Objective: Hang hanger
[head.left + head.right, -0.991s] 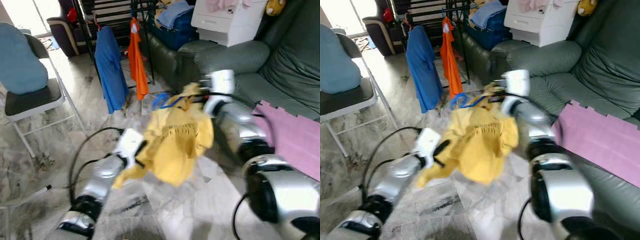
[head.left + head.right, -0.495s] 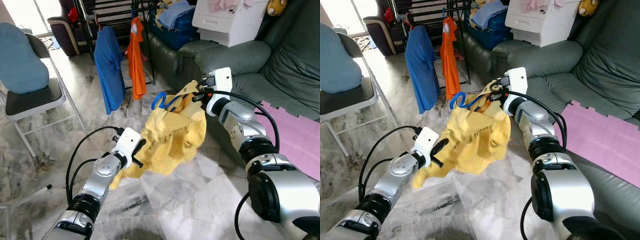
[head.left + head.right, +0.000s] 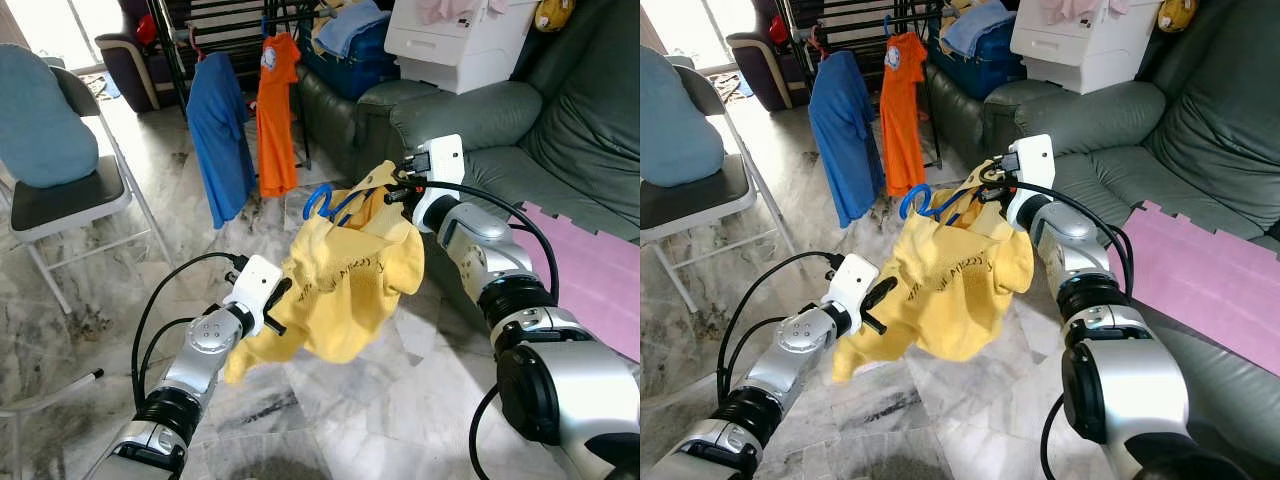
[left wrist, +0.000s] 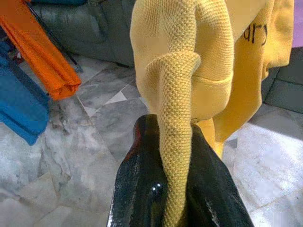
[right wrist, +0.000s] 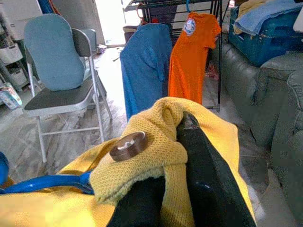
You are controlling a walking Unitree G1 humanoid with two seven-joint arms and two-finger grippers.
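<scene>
The blue hanger (image 3: 322, 200) pokes its hook out of the yellow shirt (image 3: 345, 290) you hold up over the marble floor (image 3: 400, 400). Your right gripper (image 5: 173, 142) is clamped on the shirt's knit collar edge beside a brown button (image 5: 128, 145); your left gripper (image 4: 173, 156) pinches a lower fold. Beyond, a blue shirt (image 3: 222, 135) and an orange shirt (image 3: 275, 115) hang on the drying rack (image 3: 230, 25), left of the green sofa (image 3: 450, 115).
</scene>
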